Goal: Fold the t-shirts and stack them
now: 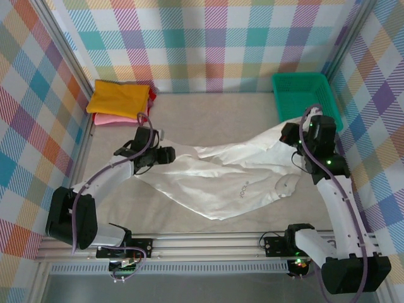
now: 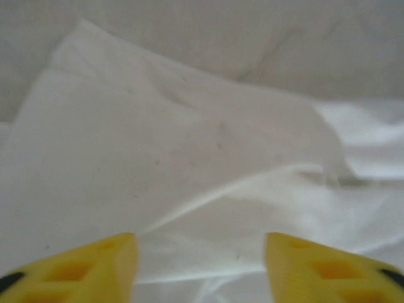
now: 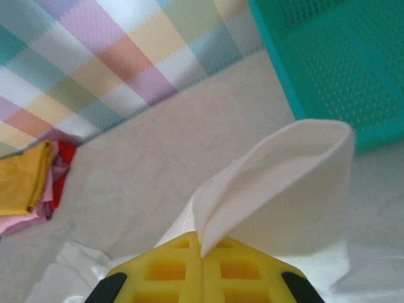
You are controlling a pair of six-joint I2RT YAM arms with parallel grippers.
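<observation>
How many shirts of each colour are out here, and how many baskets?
white shirt: 1
yellow shirt: 1
pink shirt: 1
red shirt: 1 (only an edge shows)
green basket: 1
Total: 5 things, 4 of them shirts

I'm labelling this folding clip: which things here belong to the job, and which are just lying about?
Job: white t-shirt; folded stack of yellow, pink and red t-shirts.
Lying about: green basket.
</observation>
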